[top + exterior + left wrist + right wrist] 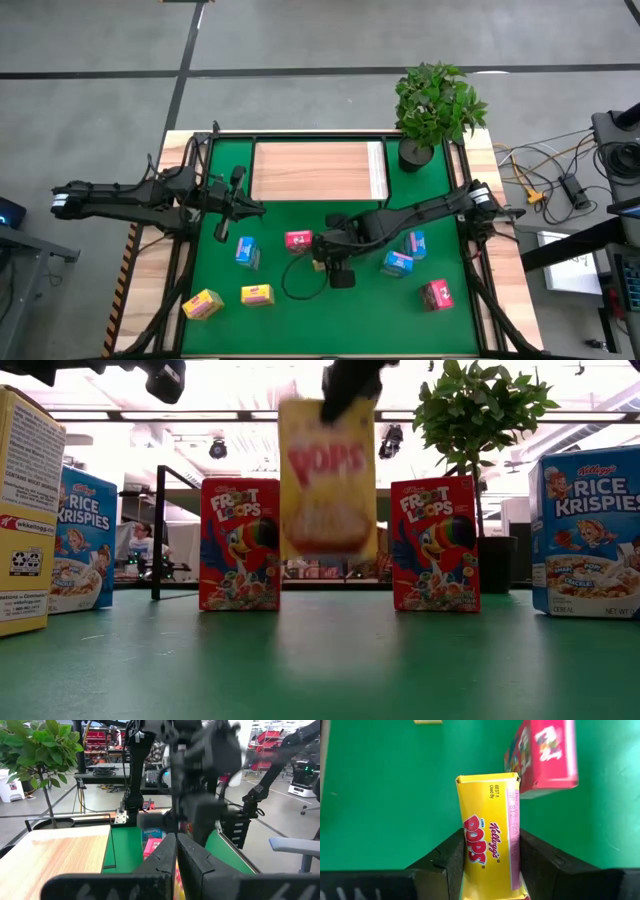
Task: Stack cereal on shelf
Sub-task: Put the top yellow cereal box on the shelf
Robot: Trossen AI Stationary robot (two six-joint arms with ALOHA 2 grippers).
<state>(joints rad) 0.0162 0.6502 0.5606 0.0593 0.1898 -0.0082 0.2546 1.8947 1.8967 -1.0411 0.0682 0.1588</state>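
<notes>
From above, your right gripper [322, 262] sits mid-bench, just below the shelf [318, 170]. Level view: the yellow Corn Pops box [328, 480] hangs clear of the mat. Right wrist: fingers [445, 865] pinch its broad faces; light, crushable card, so squeeze gently. Left gripper [238, 186] pressed together, near the shelf's left end.

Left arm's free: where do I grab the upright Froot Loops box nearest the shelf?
Come from above and pinch the Froot Loops box near its top edge, across the broad faces: it stands upright and is thinnest that way. Mind the right gripper beside it.
</notes>
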